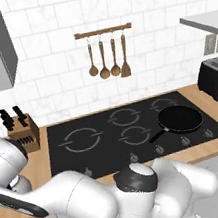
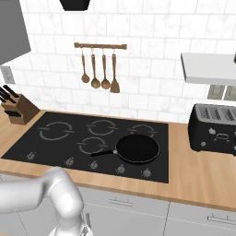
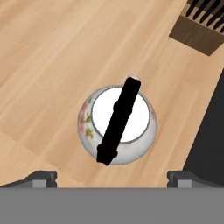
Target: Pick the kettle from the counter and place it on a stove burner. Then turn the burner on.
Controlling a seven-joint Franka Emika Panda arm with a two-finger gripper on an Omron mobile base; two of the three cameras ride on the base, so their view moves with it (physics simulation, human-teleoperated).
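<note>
Jaws stand wide apart in the hand view, one dark tip at each bottom corner, so the gripper (image 3: 112,177) holds nothing. It looks straight down at the kettle (image 3: 117,126), which sits on the counter (image 3: 48,57) between the two tips and a little ahead of them. The kettle's black handle (image 3: 119,120) is the part to grab. It runs long and thin from the far side down toward the near side, leaning a bit, so it points mostly along the way the camera looks and not across from tip to tip. I think that is good, because the jaws can close on it from both sides once the hand comes lower and a touch forward. The knife block (image 3: 199,26) is well apart from the kettle, and the dark cooktop (image 3: 210,135) edge is just beside it. In the left base view, a bit of the kettle (image 1: 21,184) peeks out under the arm, on the counter (image 1: 37,164) just left of the cooktop (image 1: 103,152), in front of the knife block (image 1: 23,130). The big burner (image 1: 81,139) is near. In the right base view, the burner (image 2: 56,130) lies at the cooktop's left end, well apart from the pan (image 2: 137,149).
</note>
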